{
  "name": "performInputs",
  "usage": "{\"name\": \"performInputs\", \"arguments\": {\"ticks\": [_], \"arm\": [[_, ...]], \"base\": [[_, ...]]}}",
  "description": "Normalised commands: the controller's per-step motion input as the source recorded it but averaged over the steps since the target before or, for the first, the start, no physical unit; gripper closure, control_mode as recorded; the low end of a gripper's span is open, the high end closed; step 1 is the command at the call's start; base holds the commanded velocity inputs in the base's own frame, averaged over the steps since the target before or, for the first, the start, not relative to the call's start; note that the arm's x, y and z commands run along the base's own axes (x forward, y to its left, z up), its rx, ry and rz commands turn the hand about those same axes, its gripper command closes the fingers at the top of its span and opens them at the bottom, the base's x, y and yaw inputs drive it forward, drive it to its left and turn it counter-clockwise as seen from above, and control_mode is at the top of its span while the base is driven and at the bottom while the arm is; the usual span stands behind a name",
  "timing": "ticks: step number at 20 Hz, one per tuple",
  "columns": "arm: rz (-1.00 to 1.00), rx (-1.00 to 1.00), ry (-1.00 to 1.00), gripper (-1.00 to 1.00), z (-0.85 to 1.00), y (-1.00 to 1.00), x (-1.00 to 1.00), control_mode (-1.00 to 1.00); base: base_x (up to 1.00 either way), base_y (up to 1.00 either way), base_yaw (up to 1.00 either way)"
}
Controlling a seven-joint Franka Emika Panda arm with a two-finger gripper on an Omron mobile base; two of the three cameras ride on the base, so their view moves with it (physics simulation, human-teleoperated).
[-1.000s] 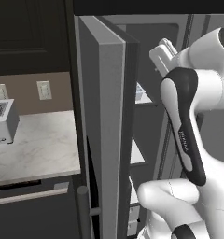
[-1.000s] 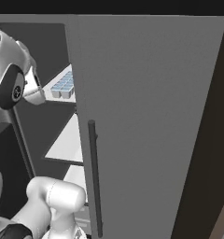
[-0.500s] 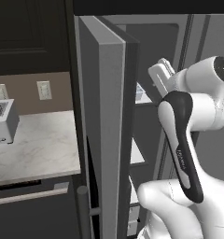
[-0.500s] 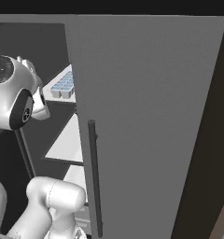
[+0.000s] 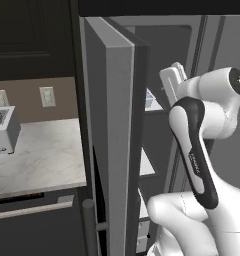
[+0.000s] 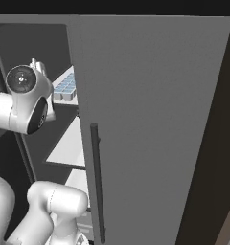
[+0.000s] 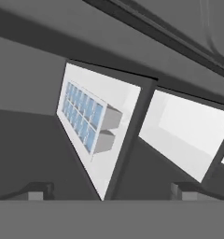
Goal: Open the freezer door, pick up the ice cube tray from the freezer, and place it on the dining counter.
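The freezer door (image 5: 108, 130) stands swung out through the middle of the left base view, so you're on the reach for the ice cube tray (image 7: 83, 115), which lies on a white shelf (image 7: 115, 100) in the upper left of the hand view, well apart from your tips. Your gripper (image 7: 109, 191) has its fingers spread wide at the bottom edge with nothing between them. Next I'd say you need to level the hand with the shelf, push in, and straddle the tray's near end before closing.

Base cams flank the arm from behind, both facing the open freezer (image 5: 157, 150) — hand cam close, rolled, on its shelves (image 7: 109, 121).
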Motion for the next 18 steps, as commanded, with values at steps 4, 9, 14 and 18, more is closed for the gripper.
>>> {"name": "performInputs", "arguments": {"ticks": [4, 9, 14, 18], "arm": [[0.00, 0.06, 0.00, -1.00, 0.00, 0.00, 0.40, -1.00], [0.00, 0.00, 0.00, -1.00, 0.00, 0.03, 0.36, -1.00], [0.00, 0.00, 0.01, -1.00, 0.00, 0.01, 0.29, -1.00], [0.00, 0.00, 0.00, -1.00, 0.00, 0.03, 0.23, -1.00]], "base": [[0.00, 0.00, 0.00], [0.00, 0.00, 0.00], [0.00, 0.00, 0.00], [0.00, 0.00, 0.00]]}}
